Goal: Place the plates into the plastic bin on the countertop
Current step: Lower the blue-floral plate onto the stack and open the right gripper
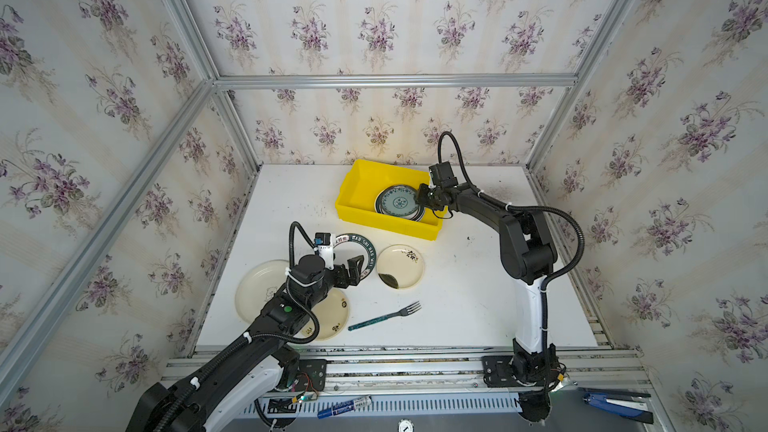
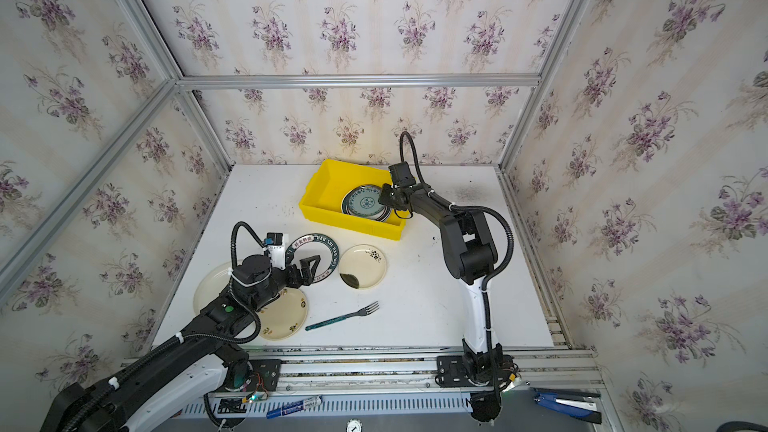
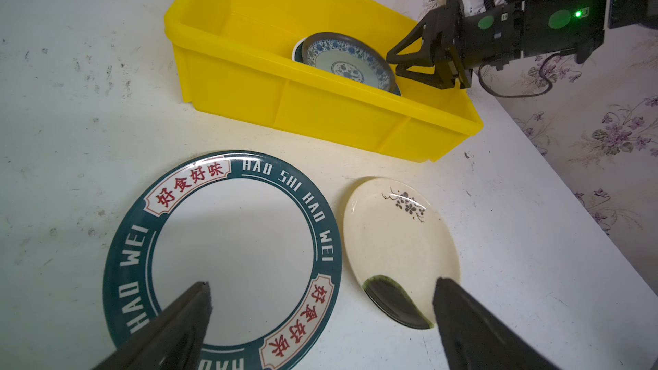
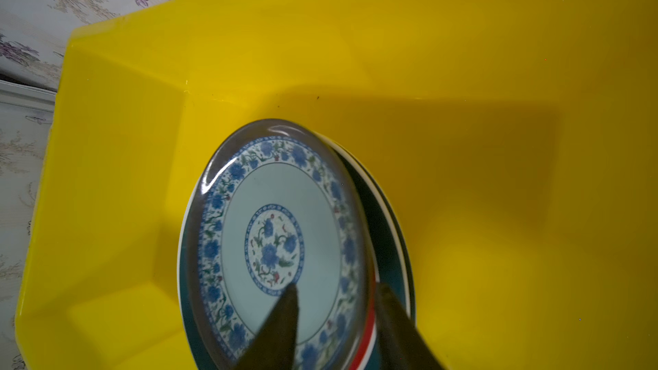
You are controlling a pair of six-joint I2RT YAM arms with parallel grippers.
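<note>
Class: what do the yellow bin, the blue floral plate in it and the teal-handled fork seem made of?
Yellow rectangular bin: moulded plastic, smooth, soft sheen, ribbed wall.
Blue floral round plate: glossy, rim glare; melamine or glazed ceramic, unclear.
Glittery teal-handled fork: sparkly handle looks plastic; grey tines probably metal.

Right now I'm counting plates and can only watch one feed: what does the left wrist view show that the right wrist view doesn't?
Only left wrist: the lettered teal-rimmed plate and the cream plate lying on the countertop, plus the open left gripper. Only right wrist: a red-striped rim in the stack underneath. Both: the yellow bin, the blue-floral plate topping its stack, and the right gripper, open at that plate's edge.
</note>
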